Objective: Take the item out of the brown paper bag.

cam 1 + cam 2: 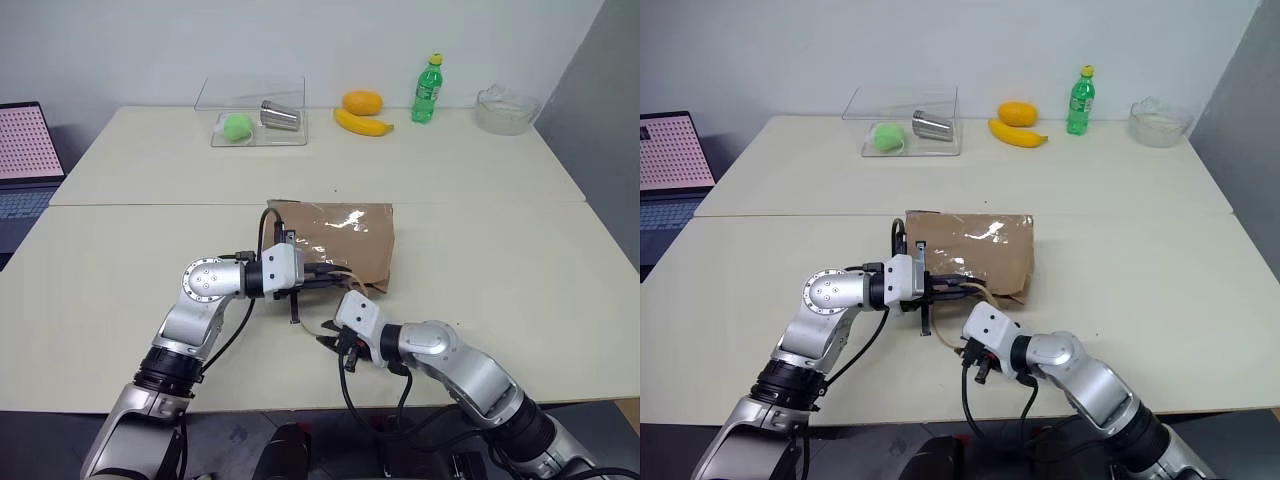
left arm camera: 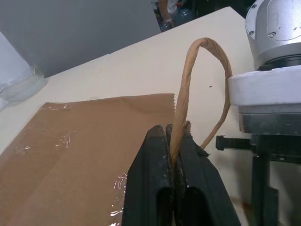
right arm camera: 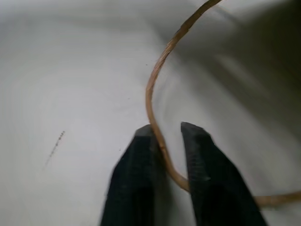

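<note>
While the left gripper (image 2: 174,155) clamps one loop handle (image 2: 203,80), the brown paper bag (image 1: 335,245) lies flat at its two o'clock, long axis crosswise. Right gripper (image 3: 164,141) pinches the second handle (image 3: 157,77) (mouth nearest it). Item unseen, presumably inside.

Both arms are silver-grey metal with rounded joint housings and black cuffs. White blocky wrist units carry black two-fingered grippers. Black cables loop alongside each forearm.

The brown paper bag (image 1: 340,243) hides whatever it holds, and its near edge lies behind the left claw (image 1: 296,282).
</note>
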